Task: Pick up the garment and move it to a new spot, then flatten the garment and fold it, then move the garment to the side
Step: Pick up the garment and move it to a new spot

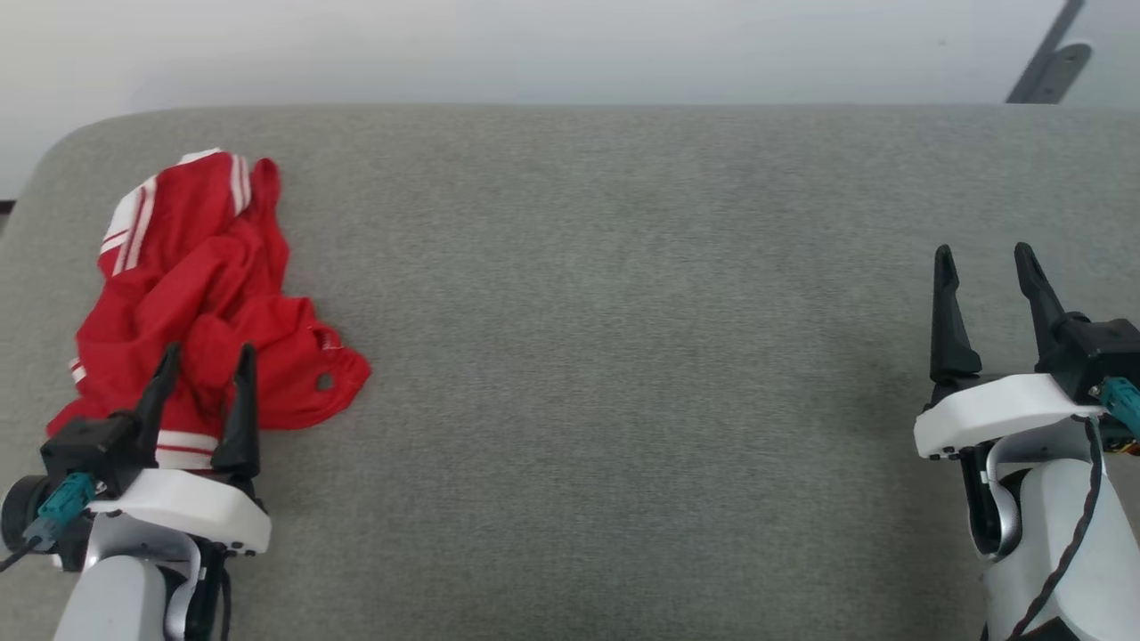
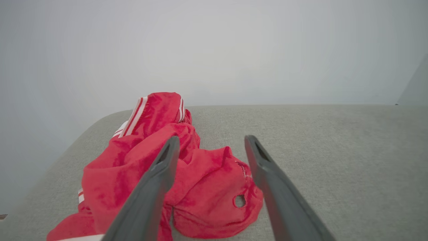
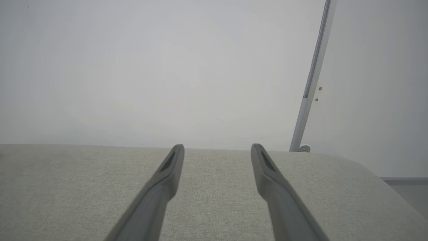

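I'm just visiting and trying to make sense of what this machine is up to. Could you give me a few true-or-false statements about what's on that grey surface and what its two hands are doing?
1. The red jersey T-shirt with red-and-white striped trim lies on the robot's left side of the grey fabric-covered surface. True.
2. The shirt is folded flat. False: it is a crumpled heap.
3. The left hand is clamped on the shirt. False: its two dark fingers stand apart, gripping nothing.
4. The right hand is open, with bare grey fabric before it. True.
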Robot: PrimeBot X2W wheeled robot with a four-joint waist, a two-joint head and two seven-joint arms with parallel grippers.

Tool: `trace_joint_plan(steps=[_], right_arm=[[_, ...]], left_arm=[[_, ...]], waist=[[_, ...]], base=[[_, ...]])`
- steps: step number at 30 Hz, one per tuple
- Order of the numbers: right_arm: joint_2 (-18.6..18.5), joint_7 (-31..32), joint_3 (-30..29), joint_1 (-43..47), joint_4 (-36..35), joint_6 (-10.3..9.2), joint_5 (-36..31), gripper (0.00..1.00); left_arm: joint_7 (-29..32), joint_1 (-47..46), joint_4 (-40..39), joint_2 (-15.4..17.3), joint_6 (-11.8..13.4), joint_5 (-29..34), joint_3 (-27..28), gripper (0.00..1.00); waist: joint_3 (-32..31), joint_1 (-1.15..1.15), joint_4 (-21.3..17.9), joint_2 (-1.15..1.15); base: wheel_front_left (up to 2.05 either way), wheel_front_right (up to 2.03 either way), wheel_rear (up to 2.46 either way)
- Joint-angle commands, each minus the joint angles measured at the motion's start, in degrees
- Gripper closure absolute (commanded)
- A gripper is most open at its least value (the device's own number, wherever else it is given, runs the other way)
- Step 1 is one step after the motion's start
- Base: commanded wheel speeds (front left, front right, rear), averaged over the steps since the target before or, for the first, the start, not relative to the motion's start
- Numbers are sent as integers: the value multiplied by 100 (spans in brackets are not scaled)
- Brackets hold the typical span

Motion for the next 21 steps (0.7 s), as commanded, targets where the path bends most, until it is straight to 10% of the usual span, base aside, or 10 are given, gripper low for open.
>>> trace_joint_plan(steps=[1,21], right_arm=[[9,-55,-3,1,-21,1,-65,0],[5,-137,931,-485,685,1,-57,0]], left_arm=[[-44,-89,9,-14,4,32,-9,0],[-127,275,53,-919,5,8,704,0]], waist=[[23,0,112,0],[182,0,2417,0]], base=[[0,0,0],[0,0,0]])
